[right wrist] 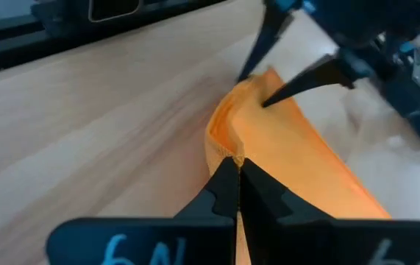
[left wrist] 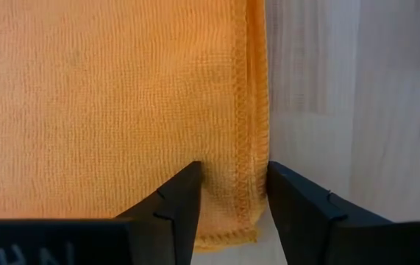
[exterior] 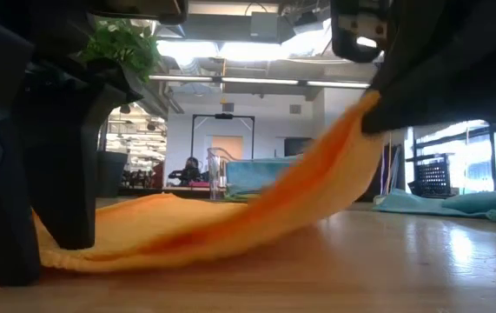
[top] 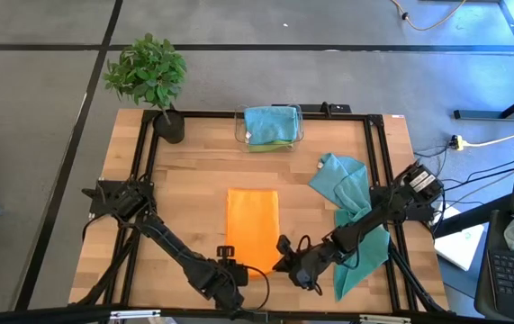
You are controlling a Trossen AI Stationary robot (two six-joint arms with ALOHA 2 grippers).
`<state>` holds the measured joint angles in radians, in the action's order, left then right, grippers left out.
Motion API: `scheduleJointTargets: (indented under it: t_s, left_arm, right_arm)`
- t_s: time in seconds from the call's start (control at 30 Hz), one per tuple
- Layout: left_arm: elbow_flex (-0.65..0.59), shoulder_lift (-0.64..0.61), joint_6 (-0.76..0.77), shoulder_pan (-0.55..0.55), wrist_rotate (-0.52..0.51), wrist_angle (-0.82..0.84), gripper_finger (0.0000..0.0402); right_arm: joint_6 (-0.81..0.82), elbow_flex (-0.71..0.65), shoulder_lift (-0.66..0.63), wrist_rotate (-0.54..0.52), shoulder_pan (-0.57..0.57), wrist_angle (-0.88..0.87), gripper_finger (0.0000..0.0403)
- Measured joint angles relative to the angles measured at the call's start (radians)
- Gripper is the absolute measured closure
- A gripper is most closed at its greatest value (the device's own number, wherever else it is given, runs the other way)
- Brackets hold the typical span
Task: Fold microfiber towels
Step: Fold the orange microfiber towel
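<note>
Clamped tight on one near corner of the orange towel (top: 252,217), lower centre of the overhead frame: the right gripper (top: 284,255), lifting that corner off the wooden table (top: 193,171). Straddling the other near corner, lower left of centre: the left gripper (top: 227,266), fingers (left wrist: 176,202) parted either side of the double hem, cloth puckered between them, full pinch not evident. Orange towel folded into a tall rectangle at mid-table, long axis running from the near edge toward the far edge. In the low view, sagging from the raised right-hand corner down to the tabletop at lower left. Crumpled at right, partly under the right arm: a teal towel (top: 347,184). Piled in the clear bin (top: 240,133) at upper centre: another teal towel (top: 270,121) over a lime green towel (top: 270,144), mostly hidden. Potted plant (top: 148,76) at upper left.
</note>
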<state>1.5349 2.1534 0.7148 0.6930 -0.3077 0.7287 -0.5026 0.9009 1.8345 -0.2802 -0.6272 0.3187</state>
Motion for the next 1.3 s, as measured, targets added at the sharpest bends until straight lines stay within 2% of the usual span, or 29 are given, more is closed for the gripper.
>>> scheduleJointTargets:
  t_s: [0.17, 0.4, 0.57, 0.73, 0.83, 0.93, 1.0, 1.17, 1.3]
  left_arm:
    - [0.0, -0.001, 0.042, 0.002, -0.005, 0.002, 0.0275]
    - [0.045, 0.003, 0.07, -0.001, -0.005, 0.1, 0.0391]
    - [0.116, 0.004, 0.098, -0.003, 0.02, 0.103, 0.0399]
    - [0.185, 0.004, 0.139, 0.003, 0.056, 0.09, 0.0401]
    - [0.238, 0.004, 0.092, 0.003, 0.052, 0.135, 0.0401]
    - [0.299, 0.003, 0.037, -0.001, -0.01, 0.251, 0.0401]
    - [0.321, 0.0, 0.02, -0.009, -0.056, 0.337, 0.0401]
    - [0.315, 0.0, -0.018, -0.042, -0.117, 0.503, 0.0401]
    - [0.274, 0.001, -0.029, -0.079, -0.174, 0.572, 0.0401]
  right_arm:
    - [0.016, 0.0, -0.043, 0.0, 0.0, -0.058, 0.0394]
    - [0.082, 0.0, -0.045, 0.025, 0.0, -0.141, 0.0394]
    - [0.154, 0.0, -0.045, 0.062, -0.007, -0.189, 0.0394]
    - [0.239, 0.0, -0.054, 0.097, -0.064, -0.235, 0.0394]
    - [0.217, 0.001, -0.088, -0.028, -0.108, -0.279, 0.0394]
    - [0.138, 0.001, -0.131, -0.222, -0.136, -0.331, 0.0394]
    - [0.099, 0.001, -0.164, -0.311, -0.136, -0.356, 0.0394]
    - [0.025, 0.0, -0.191, -0.339, -0.048, -0.397, 0.0394]
    - [-0.011, -0.005, -0.191, -0.298, 0.049, -0.403, 0.0394]
